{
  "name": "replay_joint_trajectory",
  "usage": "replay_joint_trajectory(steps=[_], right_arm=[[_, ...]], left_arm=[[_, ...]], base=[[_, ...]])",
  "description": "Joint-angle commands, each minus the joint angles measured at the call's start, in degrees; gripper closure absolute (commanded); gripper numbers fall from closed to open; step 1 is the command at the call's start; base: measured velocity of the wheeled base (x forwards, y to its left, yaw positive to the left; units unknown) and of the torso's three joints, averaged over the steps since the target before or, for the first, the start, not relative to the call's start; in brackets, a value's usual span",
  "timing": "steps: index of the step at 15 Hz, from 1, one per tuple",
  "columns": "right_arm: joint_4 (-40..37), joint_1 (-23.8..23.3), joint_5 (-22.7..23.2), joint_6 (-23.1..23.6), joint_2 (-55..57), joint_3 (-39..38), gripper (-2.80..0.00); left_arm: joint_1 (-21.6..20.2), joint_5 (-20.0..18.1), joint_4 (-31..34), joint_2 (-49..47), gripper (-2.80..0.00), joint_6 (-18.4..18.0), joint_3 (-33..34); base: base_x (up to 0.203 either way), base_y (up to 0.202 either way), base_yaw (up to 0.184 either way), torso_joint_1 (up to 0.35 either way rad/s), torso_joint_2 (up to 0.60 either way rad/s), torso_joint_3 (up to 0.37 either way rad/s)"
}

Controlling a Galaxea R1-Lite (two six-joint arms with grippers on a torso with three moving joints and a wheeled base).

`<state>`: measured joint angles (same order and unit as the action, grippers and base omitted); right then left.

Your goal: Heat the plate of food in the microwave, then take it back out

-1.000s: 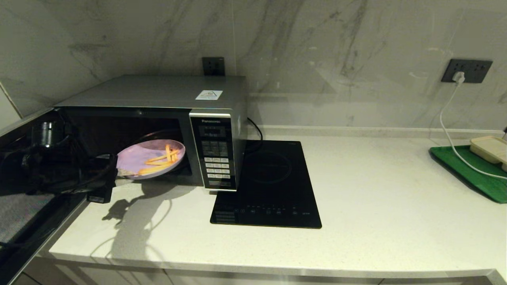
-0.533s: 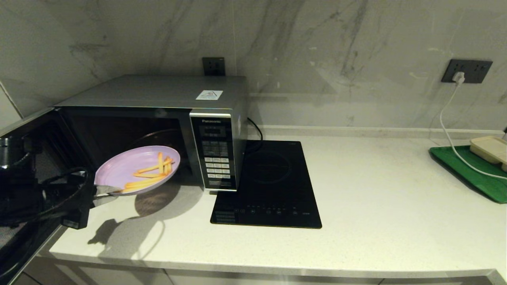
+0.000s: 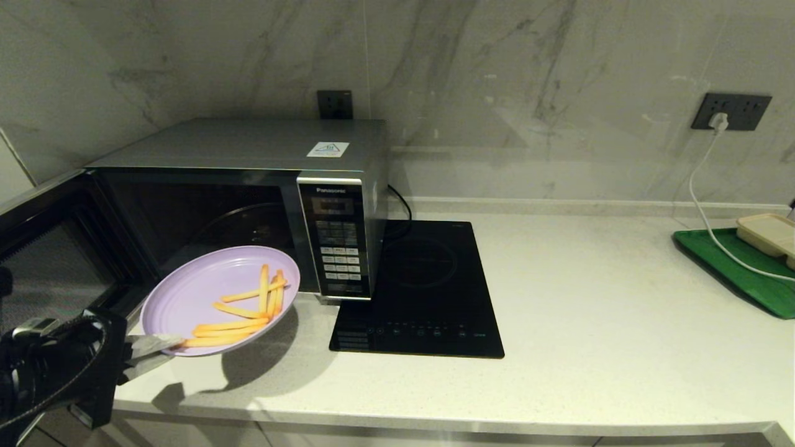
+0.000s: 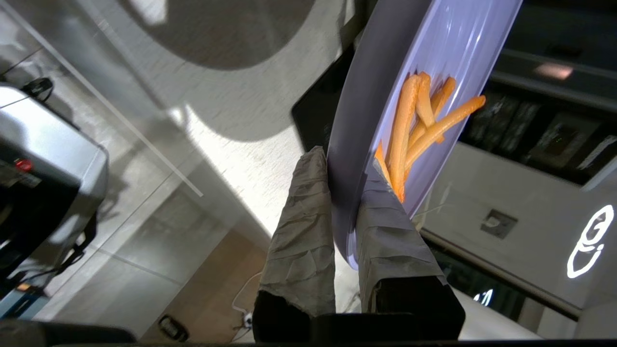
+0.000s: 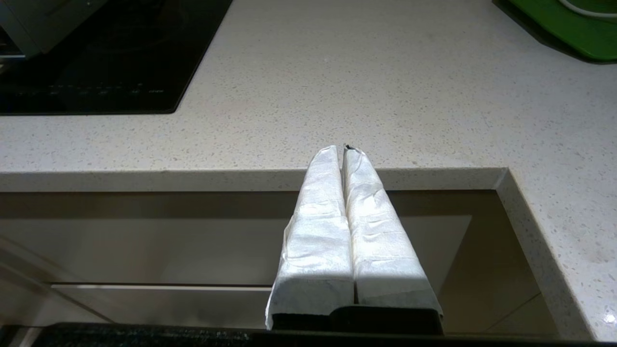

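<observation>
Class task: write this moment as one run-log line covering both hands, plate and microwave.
left hand: shut on plate of food, held above counter | microwave: door open | right hand: shut, idle at counter edge

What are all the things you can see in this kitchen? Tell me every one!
plate of food: one, lilac, orange fries, held above the counter before the microwave
microwave: one, silver-grey, door open, counter's left
induction hob: one, black, right of the microwave
counter: one, pale speckled stone
green tray: one, far right
beige container: one, on the green tray
wall sockets: two, dark
white cable: one, plugged in at right
left gripper: clamped on the plate's rim
right gripper: shut, at the counter's front edge
</observation>
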<state>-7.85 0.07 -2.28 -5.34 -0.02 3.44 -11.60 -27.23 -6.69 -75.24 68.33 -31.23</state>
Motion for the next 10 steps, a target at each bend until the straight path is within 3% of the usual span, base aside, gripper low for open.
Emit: replay_joint_trajectory(steps=[1, 3, 10], right_arm=[[-0.06, 0.01, -0.01, -0.02, 0.02, -0.01, 0.0], [-0.06, 0.01, -0.01, -0.02, 0.02, -0.01, 0.0], [-0.06, 0.01, -0.01, -0.02, 0.02, -0.01, 0.0]], left_arm=[[0.89, -0.03, 2.07, 4.65, 0.0, -0.04, 2.71], [3.59, -0.15, 4.85, 7.14, 0.0, -0.59, 3.93], [21.16, 1.08, 4.77, 3.47, 0.0, -1.58, 3.24]], base=[[0.0, 0.0, 0.0, 0.0, 0.0, 0.0], [0.0, 0.0, 0.0, 0.0, 0.0, 0.0], [0.0, 0.0, 0.0, 0.0, 0.0, 0.0]])
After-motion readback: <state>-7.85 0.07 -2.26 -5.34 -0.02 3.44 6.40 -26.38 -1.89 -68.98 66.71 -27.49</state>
